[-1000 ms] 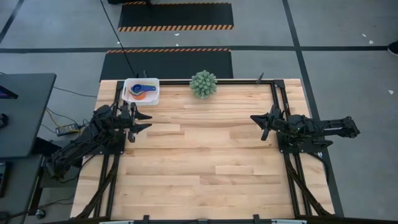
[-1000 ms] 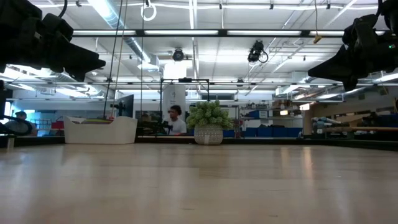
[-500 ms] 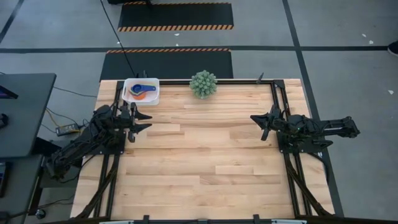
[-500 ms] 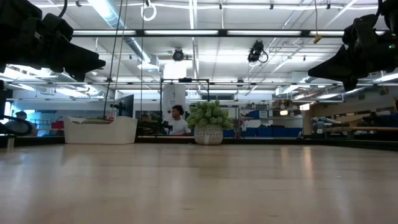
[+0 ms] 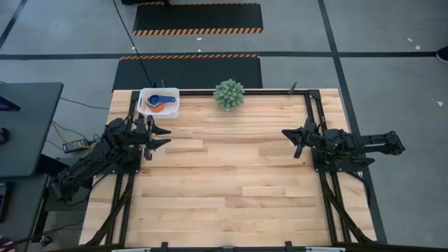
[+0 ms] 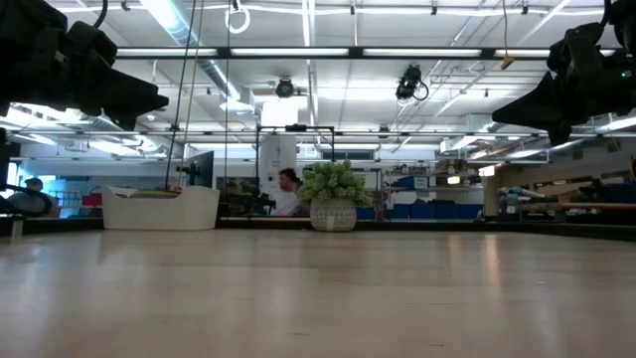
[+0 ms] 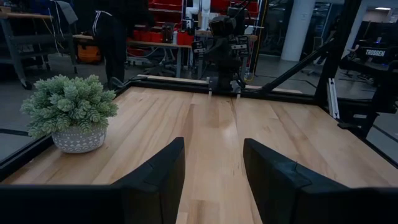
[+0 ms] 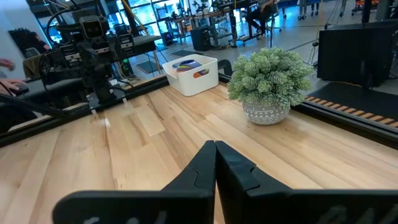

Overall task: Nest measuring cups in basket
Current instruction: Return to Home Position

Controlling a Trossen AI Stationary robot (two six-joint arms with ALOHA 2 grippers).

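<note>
The white square basket [image 5: 159, 102] sits at the table's far left corner, and its side wall shows in the low view as basket [image 6: 161, 208]. Inside it the measuring cups [image 5: 161, 102] lie stacked, blue on orange, with a yellow bit at the rim; they also show as measuring cups [image 8: 190, 66]. My left gripper [image 5: 162, 136] hovers open above the table's left side, just near of the basket. My right gripper [image 5: 288, 139] hovers shut above the table's right side. Both arms are held high above the wood.
A green spiky plant in a pale pot [image 5: 229, 94] stands at the far edge near the middle, also seen as plant [image 7: 70, 113]. Black frame rails run along the table's left and right sides. Bare wood [image 5: 231, 175] spreads between the arms. A person [image 6: 288, 193] moves in the room behind.
</note>
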